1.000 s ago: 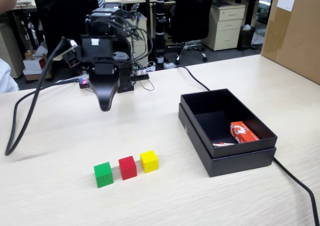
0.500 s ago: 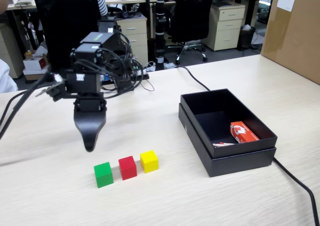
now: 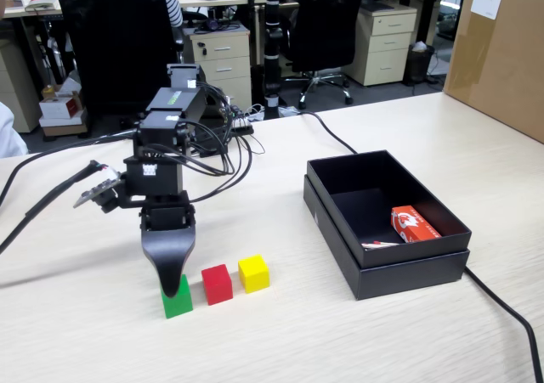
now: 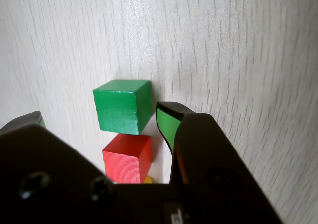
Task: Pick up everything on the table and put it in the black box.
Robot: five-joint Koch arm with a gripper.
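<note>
Three cubes (image 3: 217,284) in a row, one black box (image 3: 387,268), one pincer (image 4: 99,115) spread apart astride green cube (image 4: 122,106)

Yellow cube (image 4: 147,180) mostly behind the tool (image 4: 102,119).
</note>
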